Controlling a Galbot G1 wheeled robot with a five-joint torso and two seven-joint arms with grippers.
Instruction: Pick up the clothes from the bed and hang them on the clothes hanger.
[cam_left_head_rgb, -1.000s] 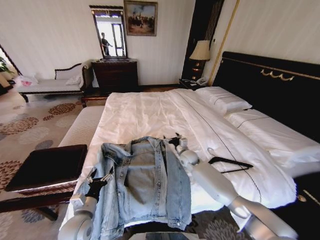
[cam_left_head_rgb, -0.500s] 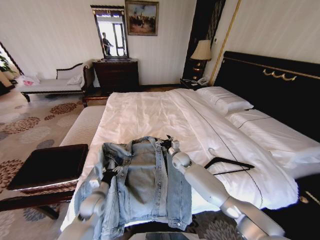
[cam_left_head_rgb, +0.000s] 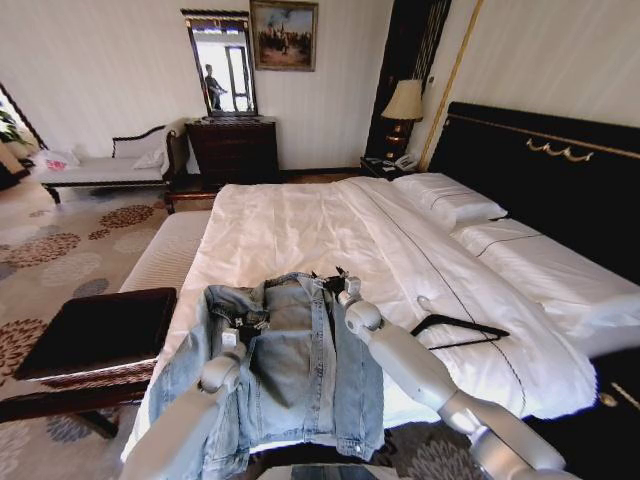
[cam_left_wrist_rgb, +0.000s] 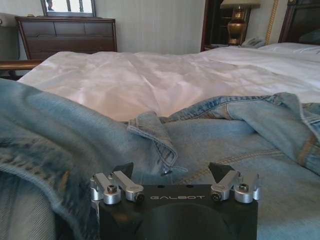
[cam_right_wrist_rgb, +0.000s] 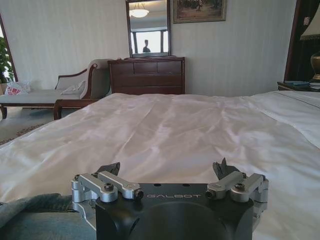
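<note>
Denim jacket (cam_left_head_rgb: 285, 365) lies flat, front up, at the foot of the bed (cam_left_head_rgb: 300, 225), collar toward the dresser wall, hem hanging over the near edge; long axis runs away from the robot. Left gripper (cam_left_head_rgb: 240, 322) sits over the jacket's left shoulder area, just behind the collar fold; in the left wrist view its jaws stand wide apart with nothing between them, the turned collar flap directly ahead of them and denim under them. Right gripper (cam_left_head_rgb: 335, 283) is at the collar's right end, at the jacket's top edge; in the right wrist view its jaws are likewise spread wide and empty, bare white sheet ahead, a scrap of denim low at one corner. Both arms are near the collar; the left sits further over the cloth. Clothes hanger (cam_left_head_rgb: 458, 329) lies flat on the sheet off to the right of the jacket, apart from it, nearer the right arm. Dark-topped bench (cam_left_head_rgb: 95, 335) stands left of the bed, clear of the work. Nothing lies between either gripper and the collar.
</note>
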